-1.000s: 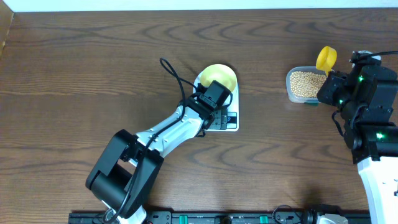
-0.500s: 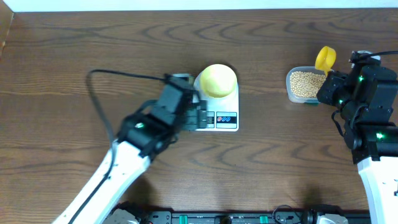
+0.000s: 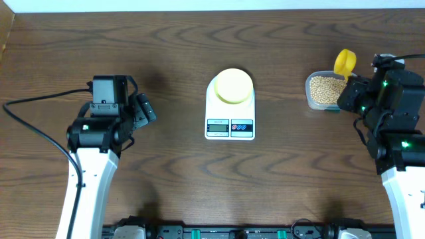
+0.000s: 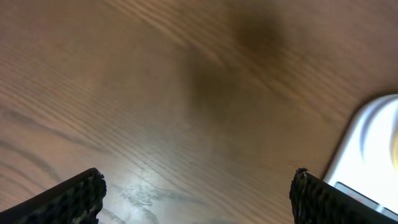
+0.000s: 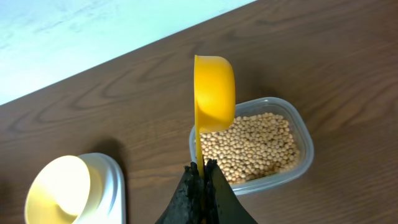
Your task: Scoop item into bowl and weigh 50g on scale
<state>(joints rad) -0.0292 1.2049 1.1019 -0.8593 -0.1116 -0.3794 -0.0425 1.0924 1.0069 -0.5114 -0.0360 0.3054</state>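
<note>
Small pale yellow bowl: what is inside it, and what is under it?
The small pale yellow bowl looks empty inside. It sits on the white digital kitchen scale; the scale's platform directly beneath is covered by the bowl.

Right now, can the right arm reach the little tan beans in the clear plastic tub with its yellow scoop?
Probably yes. The right gripper holds the yellow plastic scoop right at the open clear plastic tub, and nothing covers the small round tan beans.

Wooden table [image 3: 166, 40] with scale [image 3: 229, 124], tub [image 3: 308, 93]
</note>
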